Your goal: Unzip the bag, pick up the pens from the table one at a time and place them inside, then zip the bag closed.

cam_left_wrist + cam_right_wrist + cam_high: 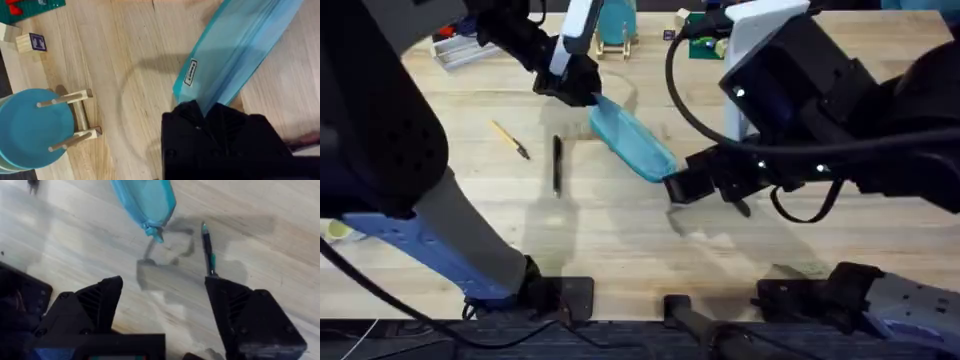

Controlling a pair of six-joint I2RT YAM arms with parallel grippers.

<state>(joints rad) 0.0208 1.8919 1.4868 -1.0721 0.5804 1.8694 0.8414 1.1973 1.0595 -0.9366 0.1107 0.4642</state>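
While my left hand point(582, 88) pinches its far end, the soft teal fabric bag point(632, 142) runs from eleven to five o'clock mid-counter point(620, 230). My right hand point(162, 297) gapes empty beside one slim black pen point(208, 252).

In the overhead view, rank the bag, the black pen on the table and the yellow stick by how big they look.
Largest to smallest, as they appear:
1. The bag, longest and by far the widest.
2. The black pen, a thin stick, shorter than the bag.
3. The yellow stick, slightly shorter than the pen; the two are close enough that this order is unsure.
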